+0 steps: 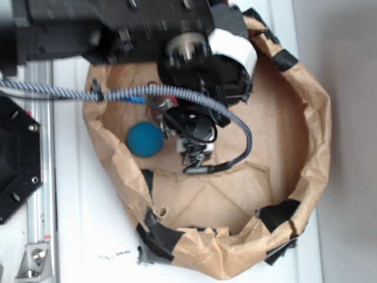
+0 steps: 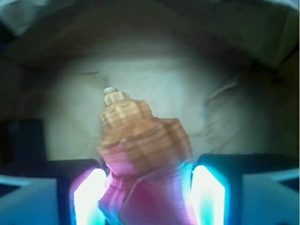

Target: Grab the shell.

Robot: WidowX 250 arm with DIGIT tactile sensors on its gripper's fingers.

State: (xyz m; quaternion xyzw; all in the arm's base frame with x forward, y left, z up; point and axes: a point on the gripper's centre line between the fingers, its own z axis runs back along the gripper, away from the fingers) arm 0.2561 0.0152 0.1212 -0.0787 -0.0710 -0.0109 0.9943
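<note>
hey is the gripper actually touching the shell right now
Touching. The wrist view shows the shell wedged between the gripper's two fingers, no gap either side.

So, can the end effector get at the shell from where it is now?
Probably yes: in the wrist view the shell already sits between the two fingers of the end effector, with nothing in between.

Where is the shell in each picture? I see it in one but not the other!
Exterior: the shell can't be made out; the arm and pincer cover that spot, right of the blue ball.
Wrist: the shell fills the lower middle, between the glowing fingers, tip pointing up.
Shared landmark: the brown paper bin wall.
</note>
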